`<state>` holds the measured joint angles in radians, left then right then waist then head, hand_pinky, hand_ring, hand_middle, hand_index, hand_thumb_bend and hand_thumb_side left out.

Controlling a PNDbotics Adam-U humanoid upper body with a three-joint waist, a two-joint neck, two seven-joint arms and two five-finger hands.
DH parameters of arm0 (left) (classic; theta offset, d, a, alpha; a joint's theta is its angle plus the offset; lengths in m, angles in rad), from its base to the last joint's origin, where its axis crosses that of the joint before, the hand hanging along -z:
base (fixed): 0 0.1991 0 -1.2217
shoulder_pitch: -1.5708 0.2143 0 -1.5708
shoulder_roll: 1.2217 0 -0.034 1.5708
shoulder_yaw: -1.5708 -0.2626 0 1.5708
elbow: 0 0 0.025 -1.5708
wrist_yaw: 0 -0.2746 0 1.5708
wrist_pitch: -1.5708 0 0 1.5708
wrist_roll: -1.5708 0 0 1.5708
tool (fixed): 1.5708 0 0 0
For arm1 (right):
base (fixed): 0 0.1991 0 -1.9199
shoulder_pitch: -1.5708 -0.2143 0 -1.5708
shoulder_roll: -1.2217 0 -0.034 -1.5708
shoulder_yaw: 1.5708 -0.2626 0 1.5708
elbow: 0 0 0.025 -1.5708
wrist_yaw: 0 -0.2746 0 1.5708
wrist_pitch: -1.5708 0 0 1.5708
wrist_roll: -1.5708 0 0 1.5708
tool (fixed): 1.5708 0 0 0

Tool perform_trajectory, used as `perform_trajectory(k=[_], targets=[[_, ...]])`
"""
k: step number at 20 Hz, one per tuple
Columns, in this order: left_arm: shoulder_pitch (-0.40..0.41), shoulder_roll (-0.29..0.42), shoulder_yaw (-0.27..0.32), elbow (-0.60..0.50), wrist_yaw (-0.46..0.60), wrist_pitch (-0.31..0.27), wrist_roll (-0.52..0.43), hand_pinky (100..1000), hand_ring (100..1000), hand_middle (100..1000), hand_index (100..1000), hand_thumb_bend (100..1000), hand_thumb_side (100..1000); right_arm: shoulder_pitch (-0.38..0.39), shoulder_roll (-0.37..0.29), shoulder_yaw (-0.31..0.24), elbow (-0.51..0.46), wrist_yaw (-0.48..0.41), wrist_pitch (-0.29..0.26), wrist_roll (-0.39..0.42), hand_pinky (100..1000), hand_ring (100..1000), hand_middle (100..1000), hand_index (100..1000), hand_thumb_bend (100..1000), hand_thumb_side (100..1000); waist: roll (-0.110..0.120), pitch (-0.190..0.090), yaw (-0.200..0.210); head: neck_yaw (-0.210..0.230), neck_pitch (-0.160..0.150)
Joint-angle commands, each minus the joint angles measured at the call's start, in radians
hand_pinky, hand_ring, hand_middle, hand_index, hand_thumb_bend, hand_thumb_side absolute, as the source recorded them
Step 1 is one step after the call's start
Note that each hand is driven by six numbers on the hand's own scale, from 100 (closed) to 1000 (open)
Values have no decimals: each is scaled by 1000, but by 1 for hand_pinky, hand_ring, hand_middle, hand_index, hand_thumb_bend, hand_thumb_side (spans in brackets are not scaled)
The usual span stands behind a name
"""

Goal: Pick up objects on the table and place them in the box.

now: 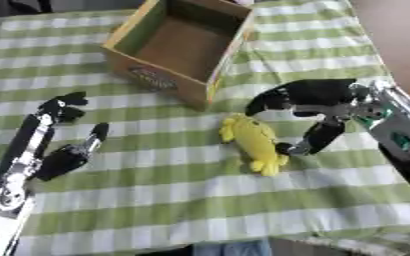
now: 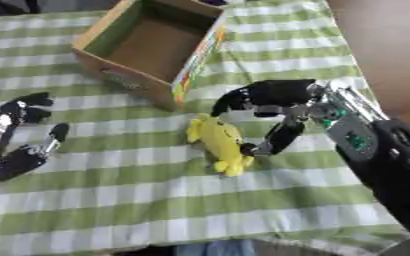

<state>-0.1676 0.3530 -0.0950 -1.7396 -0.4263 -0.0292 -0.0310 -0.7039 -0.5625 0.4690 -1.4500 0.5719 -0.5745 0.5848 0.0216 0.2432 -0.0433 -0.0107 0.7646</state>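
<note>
At the middle right of the table, my right hand hangs over the cloth with its black fingers arched out to the left and its thumb reaching down. Fingers and thumb stand wide apart, curved like an open claw, and hold nothing. The thumb tip sits just beside, perhaps touching, the lower right side of the soft yellow plush toy; I cannot tell whether there is contact. The fingertips hover near the toy's upper end, apart from it.

The toy is a long, lumpy, bright yellow shape lying flat on the green-and-white checked tablecloth, tilted so its top end points up-left and its bottom end, with two small stubby bits, points down-right. It lies just below the near corner of the open brown cardboard box, close to it but not touching.

The box stands upright at the far middle of the table, its inside bare brown, with a printed label on its near wall.

My left hand hovers just above the cloth at the lower left, fingers relaxed and spread, well apart from the toy. Between the two hands and along the near edge, I see bare cloth.
</note>
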Motion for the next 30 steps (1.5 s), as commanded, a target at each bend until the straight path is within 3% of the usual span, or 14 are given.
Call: perform_trajectory(k=[1, 13, 26, 30], targets=[[-11, 15, 3, -18, -1, 0, -4, 768, 742, 761, 896, 373, 578, -22, -36, -6, -50, -26, -91, 102, 864, 868, 890, 949, 293, 224, -3, -18, -2, 5, 5], [-12, 17, 0, -21, -3, -2, -12, 771, 770, 771, 896, 358, 585, -41, -44, 12, -91, -94, -80, 178, 871, 873, 897, 960, 310, 228, -4, -20, 0, 8, 5], [-12, 17, -5, -24, -2, -1, -19, 770, 773, 772, 897, 358, 588, -26, -43, 33, -87, -89, -117, 259, 875, 877, 896, 957, 315, 225, -2, -19, 1, 9, 5], [-12, 17, -5, -25, -2, -1, -21, 770, 773, 772, 897, 357, 587, -19, -41, 37, -84, -70, -103, 280, 874, 875, 891, 944, 341, 197, -2, -19, 3, 11, 5]])
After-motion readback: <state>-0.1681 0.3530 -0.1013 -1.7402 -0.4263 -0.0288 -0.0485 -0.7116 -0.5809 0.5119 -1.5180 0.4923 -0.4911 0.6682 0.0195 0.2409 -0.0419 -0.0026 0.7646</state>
